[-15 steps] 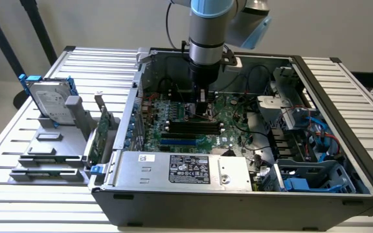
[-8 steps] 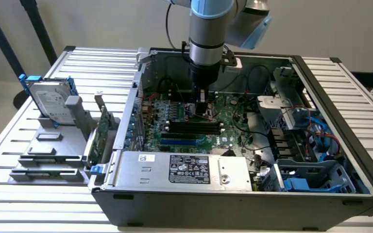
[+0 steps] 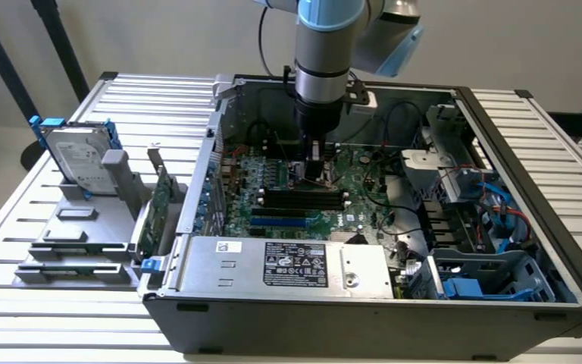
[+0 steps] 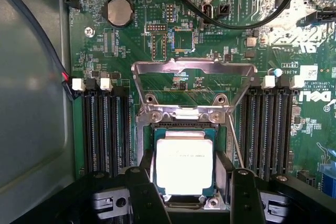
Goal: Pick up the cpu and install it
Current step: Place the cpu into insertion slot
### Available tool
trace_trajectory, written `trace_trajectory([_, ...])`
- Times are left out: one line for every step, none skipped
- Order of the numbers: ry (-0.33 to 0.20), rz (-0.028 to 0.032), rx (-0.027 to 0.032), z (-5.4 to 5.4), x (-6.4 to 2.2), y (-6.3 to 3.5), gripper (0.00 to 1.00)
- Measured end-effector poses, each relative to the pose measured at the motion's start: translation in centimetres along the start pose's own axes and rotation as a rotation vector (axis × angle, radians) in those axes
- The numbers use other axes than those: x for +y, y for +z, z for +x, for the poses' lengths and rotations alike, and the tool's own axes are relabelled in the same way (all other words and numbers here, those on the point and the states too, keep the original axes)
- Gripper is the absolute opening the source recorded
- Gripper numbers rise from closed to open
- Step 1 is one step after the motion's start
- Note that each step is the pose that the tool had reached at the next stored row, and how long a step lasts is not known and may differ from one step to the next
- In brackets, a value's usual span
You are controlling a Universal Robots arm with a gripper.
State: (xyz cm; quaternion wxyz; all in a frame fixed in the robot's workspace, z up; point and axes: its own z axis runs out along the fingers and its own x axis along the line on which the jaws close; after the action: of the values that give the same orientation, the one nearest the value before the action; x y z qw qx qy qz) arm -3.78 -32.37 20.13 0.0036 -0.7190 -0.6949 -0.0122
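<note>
The cpu (image 4: 185,166), a small square chip with a bright silver top and a thin dark-green rim, sits low in the motherboard's socket (image 4: 184,124). The socket's metal load plate (image 4: 194,69) is swung up and open beyond it. My gripper (image 4: 191,174) is straight above the socket, one black finger (image 4: 143,192) against each side of the chip, closed on it. In the exterior view my gripper (image 3: 314,171) reaches down into the open computer case (image 3: 372,318) onto the green motherboard (image 3: 301,205), and it covers the chip there.
Black memory slots (image 4: 105,129) flank the socket on both sides, and black cables (image 4: 231,19) arc over the board. A silver power supply box (image 3: 291,265) lies at the case's front and a drive cage with blue parts (image 3: 483,280) at the exterior view's right. A hard drive (image 3: 73,159) stands in a grey rack outside.
</note>
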Motion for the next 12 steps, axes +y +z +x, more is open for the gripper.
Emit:
trace_trajectory([0.0,0.0,0.0,0.0,0.0,0.02,0.55])
trace_trajectory([0.0,0.0,0.0,0.0,0.0,0.04,0.55])
trace_trajectory([0.001,0.0,0.0005,0.0,0.0,0.12,0.55])
trace_trajectory([0.001,0.0,0.001,0.0,-0.01,0.19,0.55])
trace_trajectory([0.001,0.0,0.0012,0.0,-0.01,0.21,0.55])
trace_trajectory([0.001,0.0,0.0013,0.0,0.0,0.23,0.55])
trace_trajectory([0.001,0.0,0.0013,-0.01,0.0,0.24,0.55])
trace_trajectory([0.001,0.0001,0.0013,-0.01,0.0,0.26,0.55])
trace_trajectory([0.001,0.0001,0.0013,-0.01,0.0,0.27,0.55])
trace_trajectory([0.001,0.0001,0.0012,-0.01,0.0,0.28,0.55])
trace_trajectory([0.001,0.0001,0.0012,-0.01,0.0,0.29,0.55])
trace_trajectory([0.001,0.0,0.0013,-0.01,0.0,0.31,0.55])
